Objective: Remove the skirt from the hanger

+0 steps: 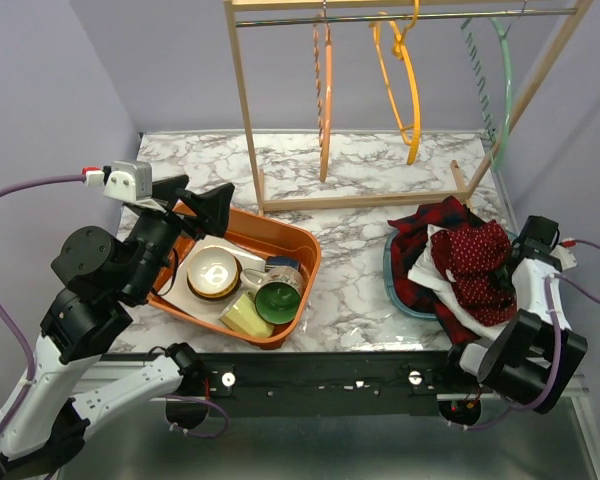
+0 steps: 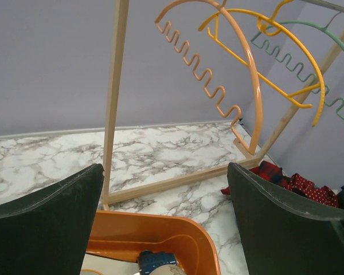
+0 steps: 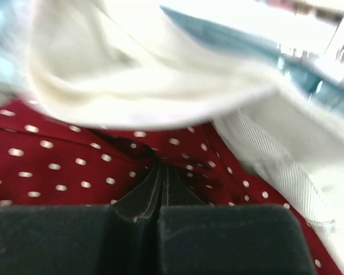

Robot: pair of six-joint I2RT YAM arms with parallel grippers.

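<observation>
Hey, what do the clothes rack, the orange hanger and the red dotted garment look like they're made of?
Clothes rack: pale wood by its matt, tan posts; the top rail looks like shiny grey metal. Orange hanger: likely plastic or coated wire, smooth, even colour, wavy bar. Red dotted garment: soft matt cloth, creased and draping.

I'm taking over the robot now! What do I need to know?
Left gripper: open, holding nothing, over the orange bin.
Right gripper: shut, tips against the red dotted skirt; unclear if it pinches a fold.
Skirt: in the clothes pile on the blue basket.
Orange hanger, yellow hanger, green hanger: bare on the rack.
Done: skirt off. Left: probably just back away.
</observation>
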